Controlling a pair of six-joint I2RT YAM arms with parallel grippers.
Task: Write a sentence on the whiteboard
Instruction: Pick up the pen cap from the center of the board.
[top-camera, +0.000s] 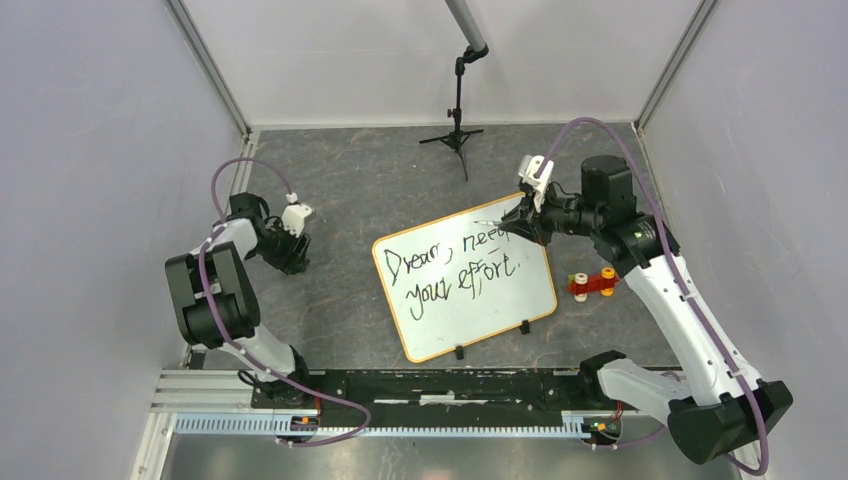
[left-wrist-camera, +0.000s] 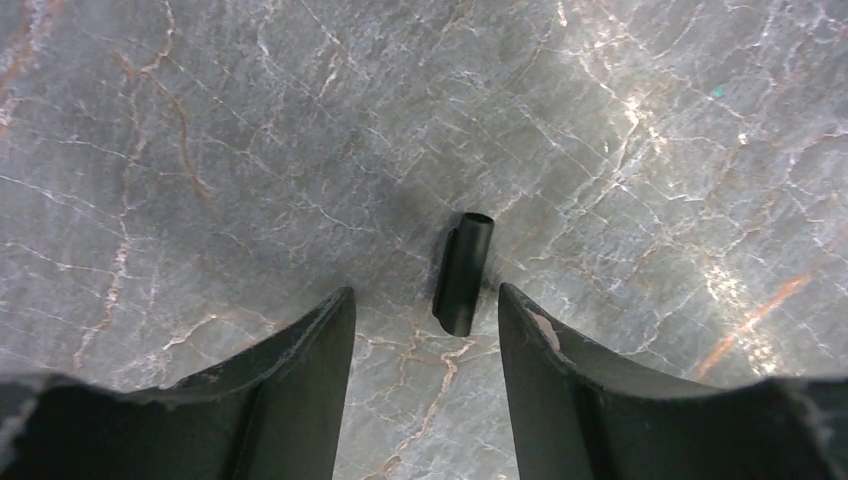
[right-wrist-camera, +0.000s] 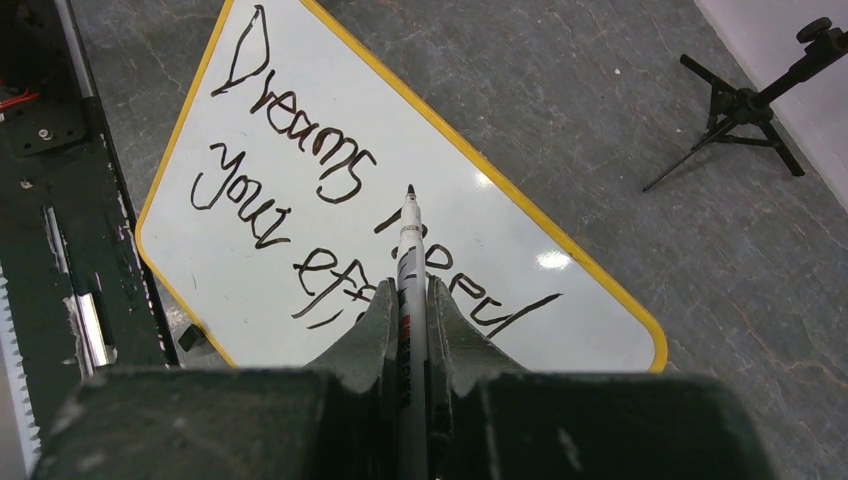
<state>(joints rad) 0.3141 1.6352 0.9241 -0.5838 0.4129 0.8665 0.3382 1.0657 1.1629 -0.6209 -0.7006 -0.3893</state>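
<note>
Sentence (top-camera: 455, 265) seemingly complete on the whiteboard (right-wrist-camera: 480, 215), right end effector (right-wrist-camera: 410, 300) clamps the marker (right-wrist-camera: 408, 235); left end effector (left-wrist-camera: 425, 310), parted and empty, frames the cap (left-wrist-camera: 462, 272) for likely pickup.

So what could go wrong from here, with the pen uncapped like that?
The right tool holds the uncapped marker with its tip by the sentence on the board; a slip could streak the writing. The cap lies loose, off-centre between the open fingers of the left tool; closing might knock or roll it away instead of catching it.
</note>
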